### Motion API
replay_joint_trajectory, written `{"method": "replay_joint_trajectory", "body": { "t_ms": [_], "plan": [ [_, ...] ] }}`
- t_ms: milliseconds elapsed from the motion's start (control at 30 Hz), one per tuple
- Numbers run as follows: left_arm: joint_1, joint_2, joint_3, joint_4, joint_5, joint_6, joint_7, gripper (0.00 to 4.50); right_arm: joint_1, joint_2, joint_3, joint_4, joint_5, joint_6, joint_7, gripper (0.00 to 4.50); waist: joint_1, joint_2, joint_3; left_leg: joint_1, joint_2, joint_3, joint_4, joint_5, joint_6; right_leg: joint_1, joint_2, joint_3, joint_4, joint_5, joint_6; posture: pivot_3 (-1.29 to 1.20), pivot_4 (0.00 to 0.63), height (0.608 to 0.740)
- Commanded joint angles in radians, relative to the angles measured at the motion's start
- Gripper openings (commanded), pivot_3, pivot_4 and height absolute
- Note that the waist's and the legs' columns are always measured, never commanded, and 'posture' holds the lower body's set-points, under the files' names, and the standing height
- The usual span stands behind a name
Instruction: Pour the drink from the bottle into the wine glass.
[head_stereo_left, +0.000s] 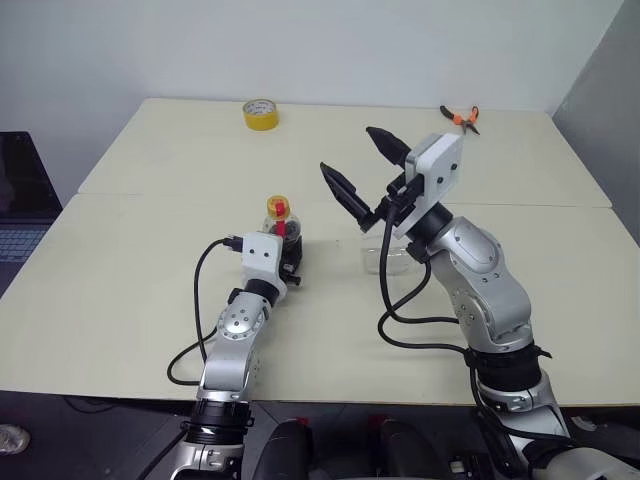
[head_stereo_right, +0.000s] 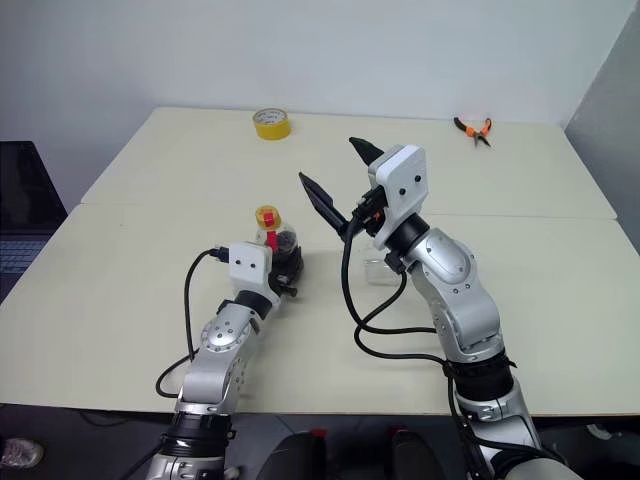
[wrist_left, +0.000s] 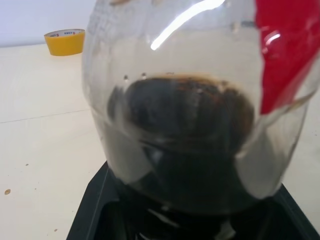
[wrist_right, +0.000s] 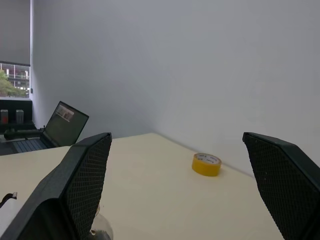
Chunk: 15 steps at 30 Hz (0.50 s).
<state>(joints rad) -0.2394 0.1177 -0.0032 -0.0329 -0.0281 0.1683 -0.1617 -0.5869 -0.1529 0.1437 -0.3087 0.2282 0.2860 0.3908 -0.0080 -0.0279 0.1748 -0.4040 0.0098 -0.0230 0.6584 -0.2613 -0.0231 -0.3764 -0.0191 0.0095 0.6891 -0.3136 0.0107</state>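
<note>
The bottle (head_stereo_left: 279, 218), small and clear with a yellow cap and red neck label, stands upright on the table (head_stereo_left: 130, 260). My left gripper (head_stereo_left: 289, 248) is shut on its round body. Up close in the left wrist view, the dark brown drink (wrist_left: 185, 135) lies in the lower half of the bottle (wrist_left: 200, 60), between the black fingers (wrist_left: 95, 210). My right gripper (head_stereo_left: 365, 168) hangs raised above the table to the right of the bottle, wide open and empty; the right wrist view has it (wrist_right: 176, 145) facing the far wall. The wine glass (head_stereo_left: 378, 258) is a clear shape mostly hidden behind my right wrist.
A yellow tape roll (head_stereo_left: 260, 114) sits at the table's far edge, and orange-handled pliers (head_stereo_left: 461, 118) lie at the far right. A laptop (head_stereo_left: 15, 200) stands off the table's left side. A seam (head_stereo_left: 520, 205) crosses the tabletop.
</note>
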Motion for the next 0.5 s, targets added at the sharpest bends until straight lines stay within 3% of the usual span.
{"method": "replay_joint_trajectory", "body": {
  "t_ms": [33,500],
  "plan": [
    [-0.011,0.003,0.004,-0.056,-0.003,-0.02,0.002,1.82,0.004,0.004,0.008,-0.015,-0.037,-0.061,-0.011,4.5,0.0,0.0,0.0,0.0,0.0,0.0,0.0,0.0,0.0,0.0,0.0,0.0,0.0,0.0,0.0,0.0,0.15,0.74],
    [-0.01,0.005,0.005,-0.061,-0.004,-0.022,0.0,1.82,0.073,0.028,-0.014,0.052,-0.073,-0.198,-0.021,4.5,0.001,0.0,0.0,0.0,0.0,0.0,0.0,0.0,0.0,0.0,0.0,0.0,0.0,0.0,0.0,0.0,0.15,0.74]
  ]
}}
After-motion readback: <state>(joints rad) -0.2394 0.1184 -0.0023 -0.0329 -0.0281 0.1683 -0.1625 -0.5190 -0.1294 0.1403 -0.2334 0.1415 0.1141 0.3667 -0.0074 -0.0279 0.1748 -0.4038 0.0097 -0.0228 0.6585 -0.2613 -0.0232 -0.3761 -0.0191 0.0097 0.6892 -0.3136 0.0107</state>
